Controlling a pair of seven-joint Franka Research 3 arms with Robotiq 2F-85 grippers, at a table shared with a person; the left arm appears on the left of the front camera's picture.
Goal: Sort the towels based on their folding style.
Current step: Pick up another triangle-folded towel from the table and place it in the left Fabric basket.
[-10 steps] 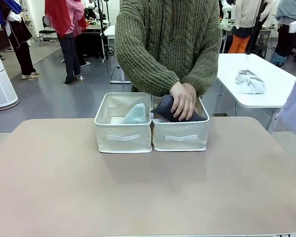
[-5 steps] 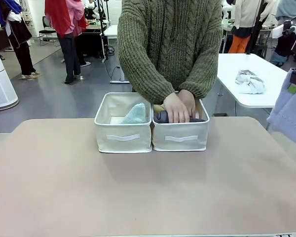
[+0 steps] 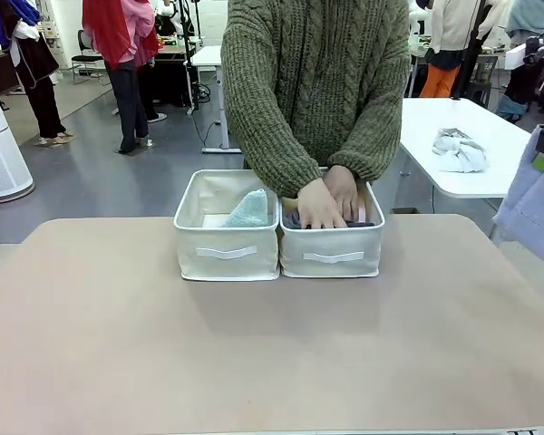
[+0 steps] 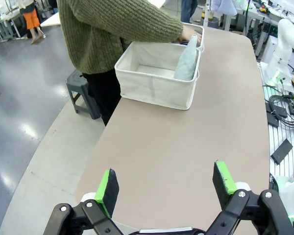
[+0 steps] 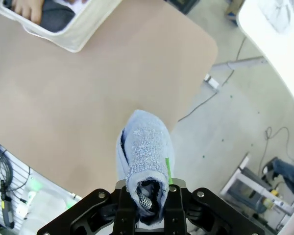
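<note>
Two cream bins stand side by side at the table's far edge. A pale teal cone towel [image 3: 250, 210] [image 4: 187, 61] leans upright in the left bin [image 3: 225, 254] [image 4: 152, 90]. The person's hands [image 3: 326, 199] press a dark grey towel [image 3: 295, 220] [image 5: 56, 17] down into the right bin [image 3: 332, 256] [image 5: 73, 36]. My right gripper [image 5: 146, 193] is shut on a light blue cone towel [image 5: 144, 152] [image 3: 535, 204], held in the air off the table's right edge. Near the table's left end, well short of the bins, my left gripper [image 4: 165, 183] hangs open, holding nothing.
A white table [image 3: 490, 181] at the back right carries a lumpy grey-white rag [image 3: 458, 149]. The brown tabletop [image 3: 272, 344] in front of the bins is bare. Cables and floor lie below the right gripper. People stand in the background.
The person has pushed the dark grey towel from above the rim down into the right bin. The light blue towel at the right edge shifted slightly.
</note>
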